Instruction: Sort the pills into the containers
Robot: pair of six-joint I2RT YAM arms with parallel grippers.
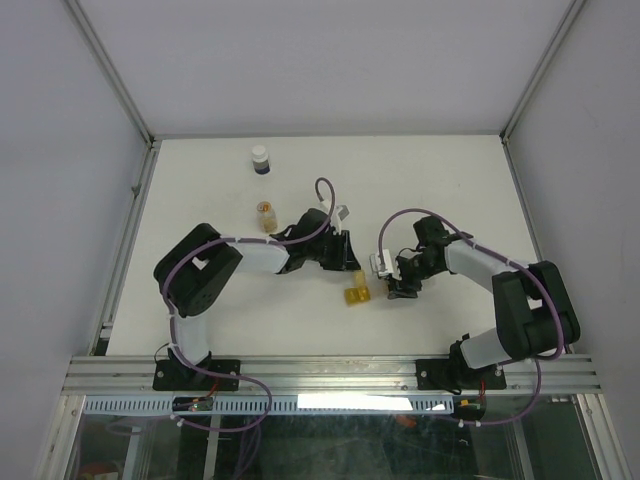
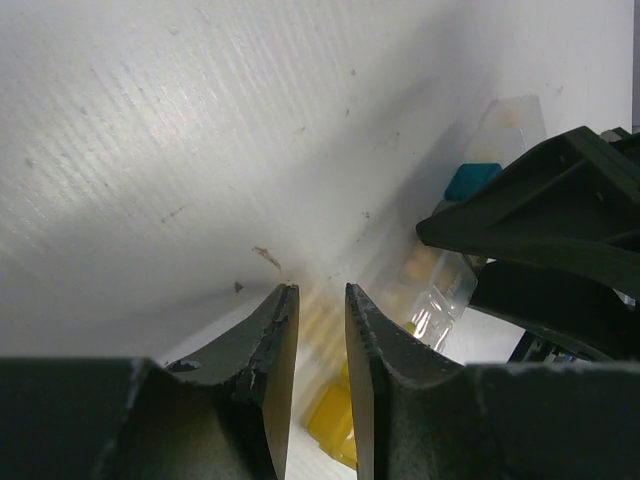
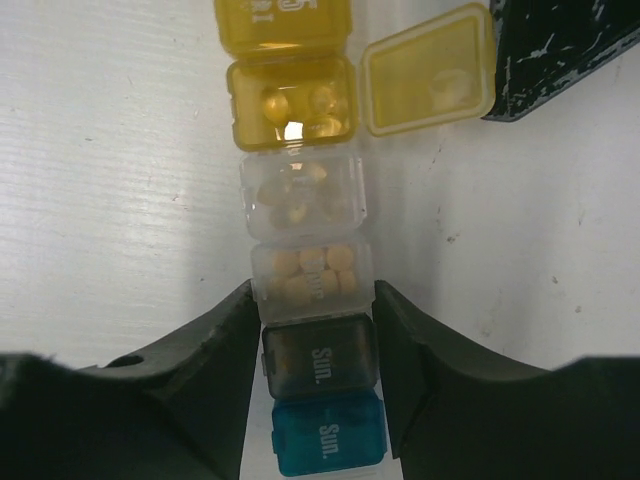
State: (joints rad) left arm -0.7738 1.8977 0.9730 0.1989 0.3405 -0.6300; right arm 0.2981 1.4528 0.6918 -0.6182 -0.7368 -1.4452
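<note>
Straddling translucent cube containers (image 3: pixel 310 270), claw (image 3: pixel 312 345)

"Sun." on dark container (image 3: pixel 320 358); "Sun." again on teal container (image 3: pixel 330 436). Yellow lid's (image 3: pixel 283 18) marking unreadable.

Overhead view; both wrist views close on containers (image 3: pixel 305 200).

Both arms reach in twd table centre; left gripper (image 2: pixel 320 350) jaws narrowly apart, right gripper (image 3: pixel 315 330) jaws partway apart, both low
</note>
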